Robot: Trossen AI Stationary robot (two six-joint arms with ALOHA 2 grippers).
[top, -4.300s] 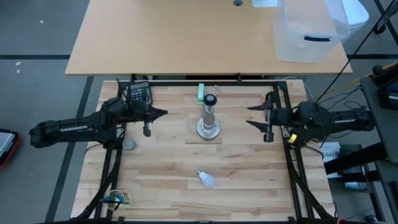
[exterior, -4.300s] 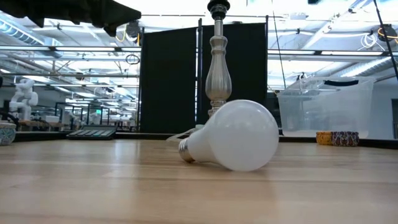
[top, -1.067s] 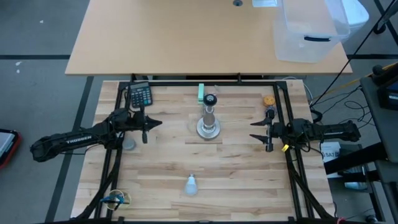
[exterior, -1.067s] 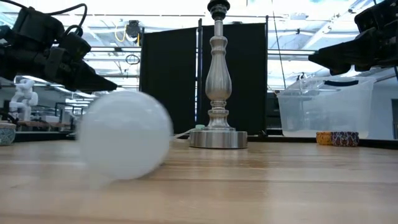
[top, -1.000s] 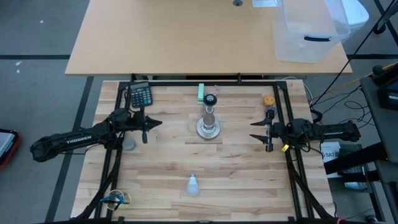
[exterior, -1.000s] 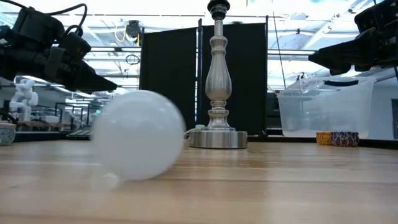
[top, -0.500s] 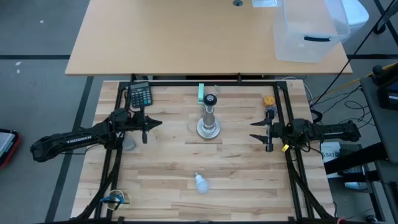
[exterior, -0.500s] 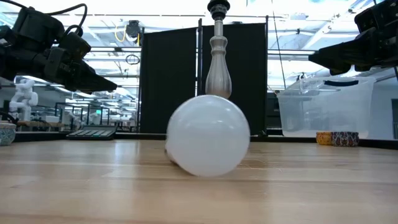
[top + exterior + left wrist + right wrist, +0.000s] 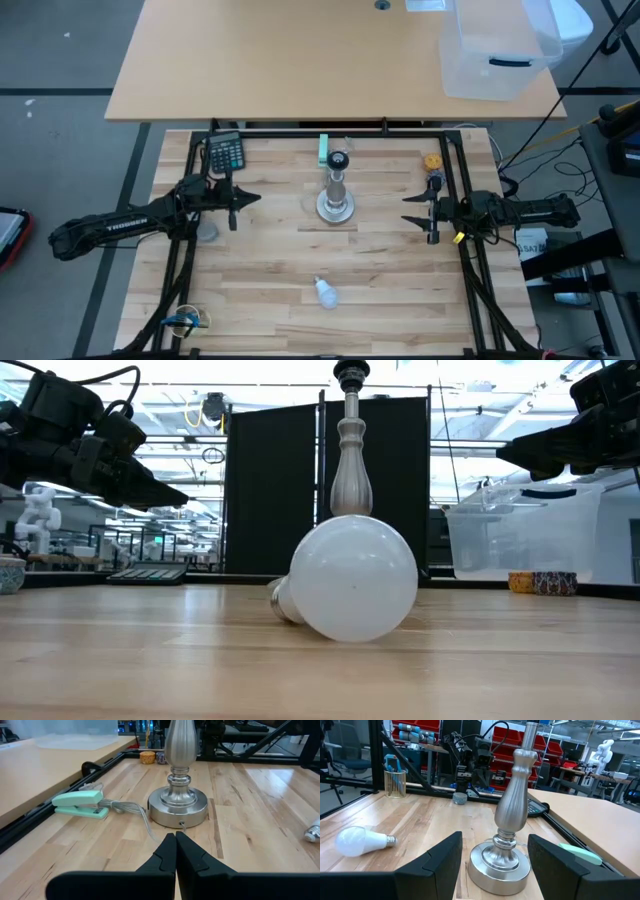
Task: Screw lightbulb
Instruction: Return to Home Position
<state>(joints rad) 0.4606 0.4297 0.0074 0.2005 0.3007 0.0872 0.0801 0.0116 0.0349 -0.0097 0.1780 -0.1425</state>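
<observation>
**Arms wide of the lamp, bulb loose**

High view: the lightbulb lies on the tabletop, well apart from the lamp stand.
Left wrist view: the left gripper has its fingers pressed together.
Right wrist view: the right gripper has its fingers spread, empty.
Homing likely calls for retreating clear of the stand.

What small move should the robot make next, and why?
Probably draw both arms back toward their sides. The lightbulb lies loose on the table, out of the desk lamp; the right pincer is open and empty, the left pincer shut on nothing, so nothing needs holding.
</observation>
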